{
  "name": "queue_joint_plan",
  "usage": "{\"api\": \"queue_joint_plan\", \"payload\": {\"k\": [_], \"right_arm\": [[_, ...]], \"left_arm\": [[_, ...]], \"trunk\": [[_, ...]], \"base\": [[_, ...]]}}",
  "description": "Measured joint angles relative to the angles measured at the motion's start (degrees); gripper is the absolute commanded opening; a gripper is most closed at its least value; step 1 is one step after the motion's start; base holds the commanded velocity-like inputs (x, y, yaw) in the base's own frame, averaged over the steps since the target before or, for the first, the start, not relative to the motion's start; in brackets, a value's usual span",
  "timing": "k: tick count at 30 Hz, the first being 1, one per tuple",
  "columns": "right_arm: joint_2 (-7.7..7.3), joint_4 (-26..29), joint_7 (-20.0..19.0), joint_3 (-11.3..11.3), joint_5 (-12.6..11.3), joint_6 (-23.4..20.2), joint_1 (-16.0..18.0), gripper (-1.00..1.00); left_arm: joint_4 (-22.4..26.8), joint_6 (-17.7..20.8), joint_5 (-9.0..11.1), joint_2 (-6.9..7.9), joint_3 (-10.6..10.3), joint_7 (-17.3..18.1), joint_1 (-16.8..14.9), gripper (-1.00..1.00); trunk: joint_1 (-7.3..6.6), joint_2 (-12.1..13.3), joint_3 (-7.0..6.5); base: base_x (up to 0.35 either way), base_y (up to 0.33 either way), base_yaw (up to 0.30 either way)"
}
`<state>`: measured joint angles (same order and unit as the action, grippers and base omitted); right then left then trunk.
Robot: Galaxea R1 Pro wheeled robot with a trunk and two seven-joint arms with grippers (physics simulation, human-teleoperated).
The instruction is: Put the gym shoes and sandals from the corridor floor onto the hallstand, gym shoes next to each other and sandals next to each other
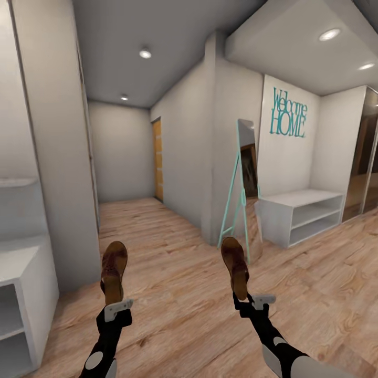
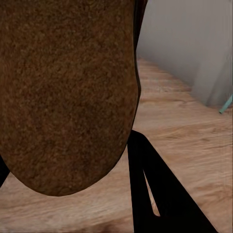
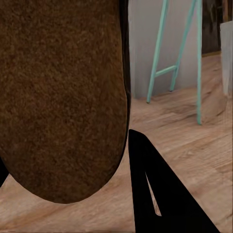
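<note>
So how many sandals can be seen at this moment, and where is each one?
2. One sandal is held up in the left gripper; the other sandal is held in the right gripper. Both are off the corridor floor.

The corridor was evenly and fairly brightly lit from recessed ceiling spots (image 1: 145, 53) well above and ahead of both grippers; the far end of the passage looked dimmer and greyer; shadows on the floor (image 1: 184, 294) were soft and faint. The head view looked slightly soft, with walls leaning at the edges; in both wrist views the brown sole (image 2: 68, 92) pressed close before the fingers was grainy and blurred; the dark finger (image 3: 155, 194) beside it was a flat black shape without detail.
</note>
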<state>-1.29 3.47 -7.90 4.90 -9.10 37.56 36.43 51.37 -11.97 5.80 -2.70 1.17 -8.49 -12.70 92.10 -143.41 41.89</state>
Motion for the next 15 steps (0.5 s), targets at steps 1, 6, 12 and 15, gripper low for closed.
{"api": "queue_joint_plan", "payload": {"k": [1, 6, 12, 15], "right_arm": [[0.00, 0.00, 0.00, 0.01, 0.00, 0.00, 0.00, -1.00], [0.00, -0.01, 0.00, 0.09, 0.04, 0.01, 0.00, -1.00], [0.00, -0.02, 0.00, 0.00, 0.00, 0.02, 0.01, -1.00], [0.00, -0.02, 0.00, 0.00, 0.00, 0.02, 0.00, -1.00]], "left_arm": [[0.00, 0.00, 0.00, 0.00, 0.01, 0.01, 0.00, -1.00], [0.00, 0.00, 0.00, 0.00, 0.01, -0.05, 0.00, -1.00], [-0.01, -0.01, 0.00, 0.00, -0.01, -0.06, 0.00, -1.00], [-0.01, -0.01, 0.00, 0.00, 0.03, -0.07, 0.00, -1.00]], "trunk": [[0.00, 0.00, 0.00], [-0.01, 0.00, 0.00], [-0.02, 0.00, 0.00], [-0.02, 0.00, 0.00]], "base": [[-0.243, 0.214, 0.291], [-0.198, 0.173, 0.291], [-0.038, 0.033, 0.291], [-0.004, 0.004, 0.290]]}}
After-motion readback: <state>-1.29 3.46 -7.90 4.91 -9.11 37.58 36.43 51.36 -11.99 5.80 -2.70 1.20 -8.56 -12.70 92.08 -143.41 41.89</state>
